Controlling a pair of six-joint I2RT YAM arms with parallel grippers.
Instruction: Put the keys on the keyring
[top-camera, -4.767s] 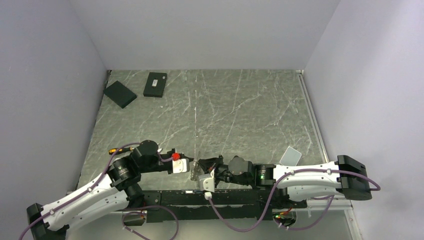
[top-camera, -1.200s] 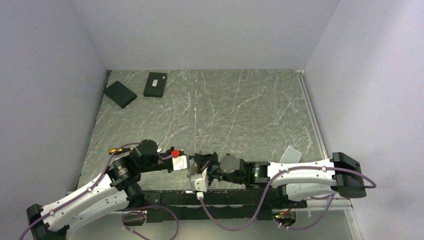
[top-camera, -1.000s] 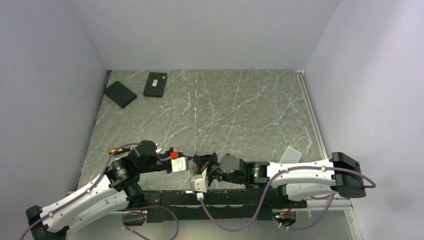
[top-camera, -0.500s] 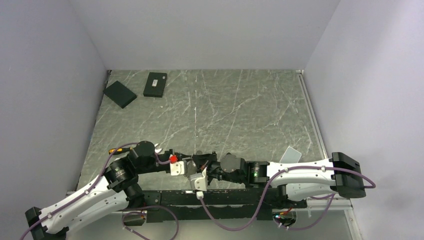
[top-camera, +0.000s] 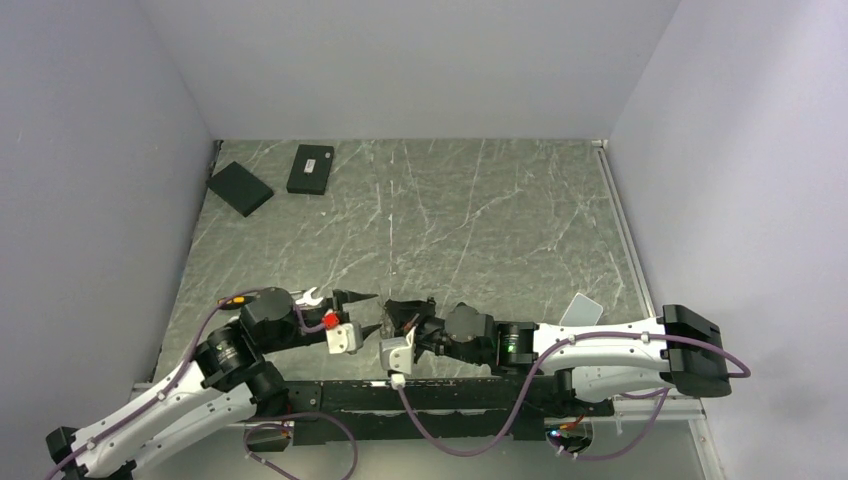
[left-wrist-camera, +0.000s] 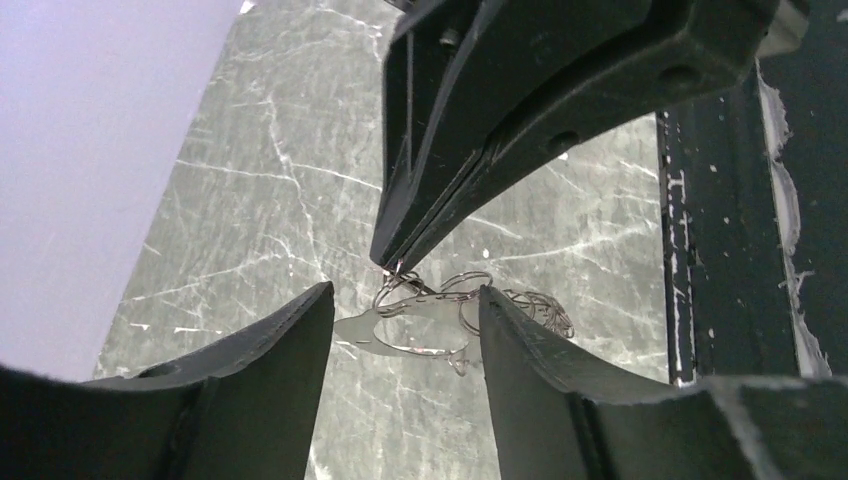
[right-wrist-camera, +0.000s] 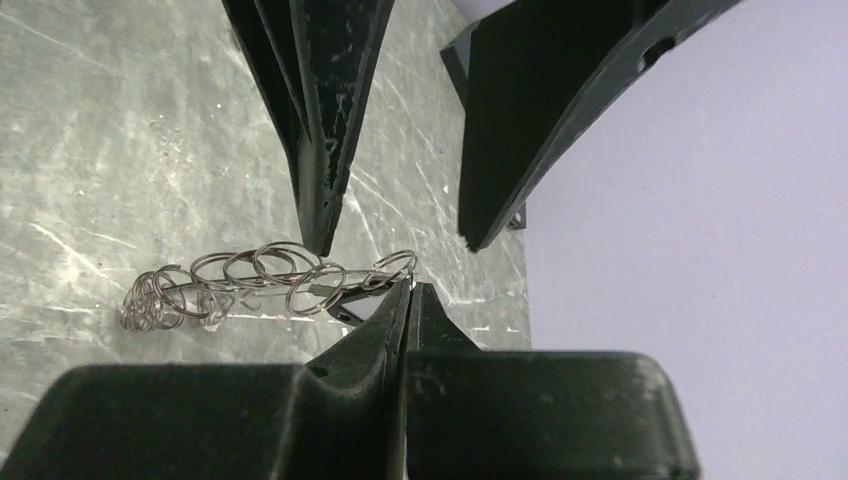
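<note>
Jaws of your left gripper (left-wrist-camera: 405, 295) stand apart and hold nothing, their tips on either side of your right gripper (right-wrist-camera: 408, 292). The right gripper is pinched tight on the end loop of the keyring (right-wrist-camera: 250, 275), a tangled string of thin wire loops trailing away from its tips over the grey marbled table (top-camera: 500, 230). From the left wrist view, one flat silver key (left-wrist-camera: 372, 327) shows among the loops, just beneath the pinch. You cannot tell whether the loops touch the table. Both arms meet low by the table's near edge, left of centre. A slanted black box (top-camera: 240, 188) and a straighter black box (top-camera: 311, 169) lie well apart from them in the far left corner.
</note>
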